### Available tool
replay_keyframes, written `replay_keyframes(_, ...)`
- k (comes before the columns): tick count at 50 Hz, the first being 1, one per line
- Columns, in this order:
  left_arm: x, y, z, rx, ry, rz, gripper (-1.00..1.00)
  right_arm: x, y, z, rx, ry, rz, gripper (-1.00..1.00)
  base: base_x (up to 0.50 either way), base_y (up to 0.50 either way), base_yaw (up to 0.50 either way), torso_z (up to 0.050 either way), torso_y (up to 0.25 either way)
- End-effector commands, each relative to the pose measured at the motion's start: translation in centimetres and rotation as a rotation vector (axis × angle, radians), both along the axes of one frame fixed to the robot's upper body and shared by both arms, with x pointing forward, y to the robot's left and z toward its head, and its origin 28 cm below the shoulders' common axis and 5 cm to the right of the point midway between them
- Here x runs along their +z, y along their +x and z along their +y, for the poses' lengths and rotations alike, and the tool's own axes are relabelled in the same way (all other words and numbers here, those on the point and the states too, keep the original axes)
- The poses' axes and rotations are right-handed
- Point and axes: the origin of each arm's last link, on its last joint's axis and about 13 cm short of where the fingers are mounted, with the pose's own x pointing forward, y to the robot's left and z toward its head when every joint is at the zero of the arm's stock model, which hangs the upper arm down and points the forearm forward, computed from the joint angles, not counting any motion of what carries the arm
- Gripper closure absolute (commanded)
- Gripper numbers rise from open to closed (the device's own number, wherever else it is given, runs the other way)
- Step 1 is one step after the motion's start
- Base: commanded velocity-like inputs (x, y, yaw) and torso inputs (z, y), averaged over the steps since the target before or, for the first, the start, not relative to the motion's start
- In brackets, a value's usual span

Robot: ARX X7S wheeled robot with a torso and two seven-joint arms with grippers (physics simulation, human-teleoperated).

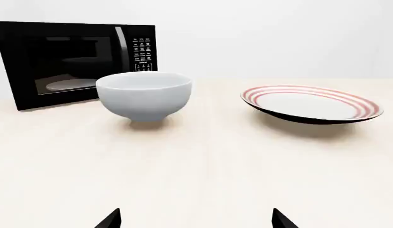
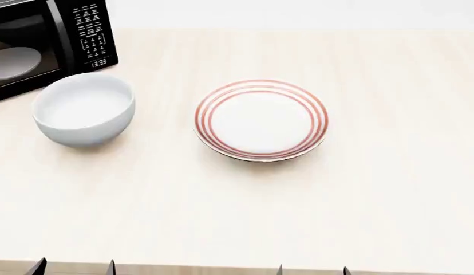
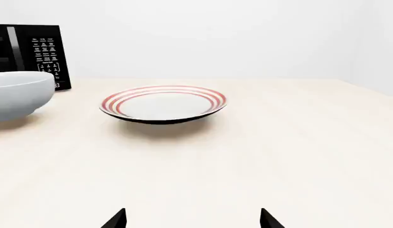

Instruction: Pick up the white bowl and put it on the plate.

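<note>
The white bowl (image 2: 84,109) stands upright on the pale wooden table at the left, just in front of the microwave; it also shows in the left wrist view (image 1: 144,95) and at the edge of the right wrist view (image 3: 19,95). The plate (image 2: 261,119), white with red rings, lies to the bowl's right, apart from it, and shows in both wrist views (image 1: 310,103) (image 3: 163,103). My left gripper (image 2: 74,268) is open and empty at the table's near edge, well short of the bowl. My right gripper (image 2: 312,270) is open and empty at the near edge, short of the plate.
A black microwave (image 2: 46,40) with a pale dish inside stands at the back left, close behind the bowl. The table (image 2: 390,172) stretches wide to the right and towards me. A white wall lies behind.
</note>
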Motion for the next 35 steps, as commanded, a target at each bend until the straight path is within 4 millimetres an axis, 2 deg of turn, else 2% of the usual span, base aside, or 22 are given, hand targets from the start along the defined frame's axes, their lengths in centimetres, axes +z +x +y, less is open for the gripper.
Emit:
replay_keyframes(1,0.0,0.0,0.0,0.001,0.006,-0.004,-1.0,-0.1,0.0,0.1,0.001,-0.014,-0.002,-1.0,0.0,0.0,0.0,0.0,0.0)
replay_keyframes(15,0.4,0.0,0.3,0.035,0.003,-0.03,-1.0,0.0,0.0,0.0,0.015,0.005,0.003,-1.0,0.0,0.0,0.0,0.0,0.0)
replay_keyframes(16,1.4,-0.4,0.3,0.007,0.037,-0.087,-1.0,0.0,0.0,0.1,0.024,-0.005,0.007,-1.0,0.0,0.0,0.0,0.0,0.0)
replay_keyframes(17,2.4,-1.4,0.6,-0.009,0.184,-0.195,-1.0,0.0,0.0,0.1,0.011,-0.016,-0.004,-1.0,0.0,0.0,0.0,0.0,0.0)
replay_keyframes(19,1.6,-2.7,0.9,-0.006,0.233,-0.21,-1.0,0.1,-0.1,0.1,0.015,-0.014,-0.002,-1.0,0.0,0.0,0.0,0.0,0.0)
replay_keyframes(20,1.6,-2.7,0.9,0.05,0.156,-0.197,-1.0,0.1,-0.2,0.2,0.024,-0.013,0.002,-1.0,0.0,0.0,0.0,0.0,0.0)
replay_keyframes(21,1.9,-2.5,0.7,-0.015,0.143,-0.209,-1.0,0.0,-0.2,0.3,0.043,-0.019,0.008,-1.0,0.0,0.0,0.0,0.0,0.0)
replay_keyframes(22,2.0,-1.6,0.7,0.04,0.285,-0.264,-1.0,-0.2,-0.1,0.4,0.013,-0.052,0.011,-1.0,0.0,0.0,0.0,0.0,0.0)
replay_keyframes(25,2.3,-0.3,0.6,0.046,0.391,-0.37,-1.0,0.0,0.1,0.0,-0.003,-0.002,0.015,-1.0,0.0,0.0,0.0,0.0,0.0)
replay_keyframes(27,2.5,-0.5,0.7,0.051,0.325,-0.357,-1.0,-0.1,0.4,0.0,-0.011,-0.001,0.03,-1.0,0.0,0.0,0.0,0.0,0.0)
replay_keyframes(28,2.5,-0.7,0.8,0.059,0.369,-0.365,-1.0,-0.2,0.3,0.2,-0.014,-0.03,0.03,-1.0,0.0,0.0,0.0,0.0,0.0)
replay_keyframes(35,2.8,-1.2,0.6,0.05,0.356,-0.375,-1.0,0.1,0.1,0.1,-0.01,-0.019,0.024,-1.0,0.0,0.0,0.0,0.0,0.0)
